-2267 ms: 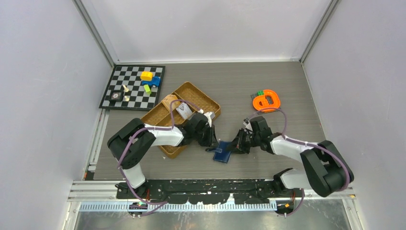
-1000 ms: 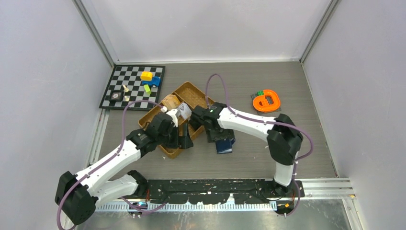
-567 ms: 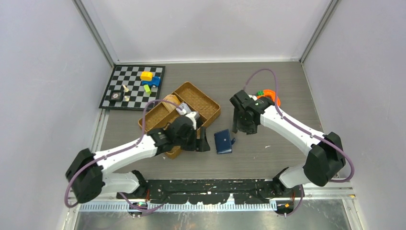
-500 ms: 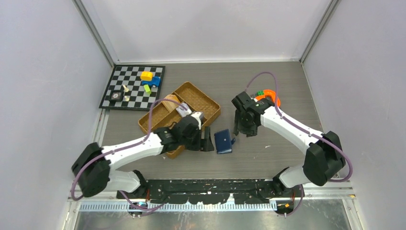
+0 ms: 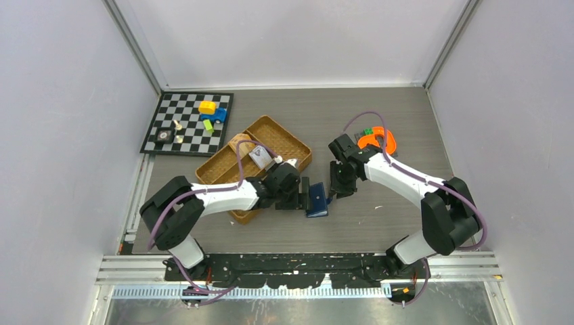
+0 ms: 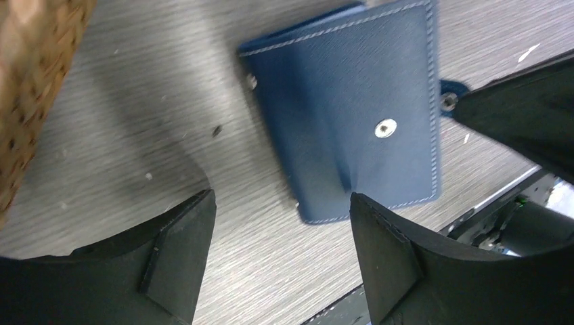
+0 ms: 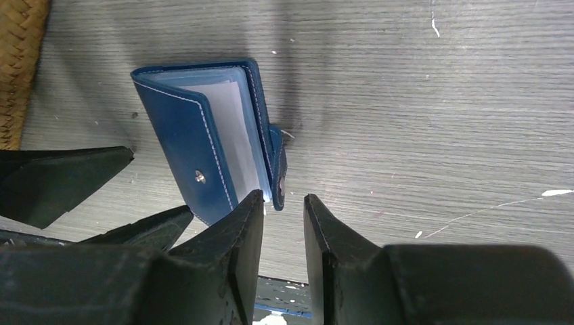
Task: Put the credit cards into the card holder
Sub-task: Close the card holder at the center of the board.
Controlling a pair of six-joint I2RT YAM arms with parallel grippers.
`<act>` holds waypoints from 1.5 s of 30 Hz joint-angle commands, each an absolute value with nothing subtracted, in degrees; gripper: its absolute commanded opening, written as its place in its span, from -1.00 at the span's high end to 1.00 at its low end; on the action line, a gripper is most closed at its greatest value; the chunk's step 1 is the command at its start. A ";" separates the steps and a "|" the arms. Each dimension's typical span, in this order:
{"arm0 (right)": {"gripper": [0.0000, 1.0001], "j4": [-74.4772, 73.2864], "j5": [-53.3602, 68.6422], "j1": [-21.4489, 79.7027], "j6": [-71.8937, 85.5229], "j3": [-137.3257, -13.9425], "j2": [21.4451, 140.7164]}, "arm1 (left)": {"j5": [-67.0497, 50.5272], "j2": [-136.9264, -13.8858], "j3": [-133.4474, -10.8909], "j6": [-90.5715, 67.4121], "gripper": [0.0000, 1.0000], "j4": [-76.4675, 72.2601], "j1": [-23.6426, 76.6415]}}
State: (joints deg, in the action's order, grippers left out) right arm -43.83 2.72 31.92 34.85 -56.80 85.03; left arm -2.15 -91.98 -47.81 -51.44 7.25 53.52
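Card holder (image 7: 203, 145) lies on the table (image 5: 379, 122) just beside the woven tray (image 5: 279, 139), between the two grippers. It is folded but gaping, with pale leaves showing at its open edge and the snap tab (image 7: 277, 169) loose. Left gripper (image 6: 281, 200) has its jaws wide apart and the holder's edge lies at the gap — no contact seen; right gripper (image 7: 281, 200) has its jaws narrowly apart with the tab's end at the tips, not pinched.

Grey wood-grain table (image 5: 379, 122), checkerboard (image 5: 169, 112) far left, woven tray (image 5: 279, 141) beside it, navy card holder (image 5: 317, 200) centre, orange toy (image 5: 376, 141) right.
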 commanded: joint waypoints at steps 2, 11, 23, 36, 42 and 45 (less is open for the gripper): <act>0.41 -40.59 4.16 31.23 33.01 -56.01 85.82 | -0.44 -94.15 -51.11 -52.06 -0.49 3.08 53.57; 0.70 -40.61 4.73 31.06 33.18 -55.64 85.58 | 1.90 -98.30 -53.29 -50.83 -0.32 5.49 53.53; 0.99 -38.92 8.27 31.09 32.68 -54.37 83.30 | 2.30 -103.72 -55.39 -48.34 0.14 10.74 53.94; 0.99 -31.87 13.25 31.05 33.57 -51.99 88.57 | 3.53 -104.33 -54.77 -47.64 0.28 12.25 54.24; 0.99 -31.12 12.48 31.04 33.87 -52.12 90.73 | 3.17 -104.40 -54.66 -47.68 0.30 12.00 54.23; 0.99 -31.11 11.57 31.05 34.00 -52.12 91.15 | 3.17 -104.41 -54.60 -47.64 0.31 11.89 54.27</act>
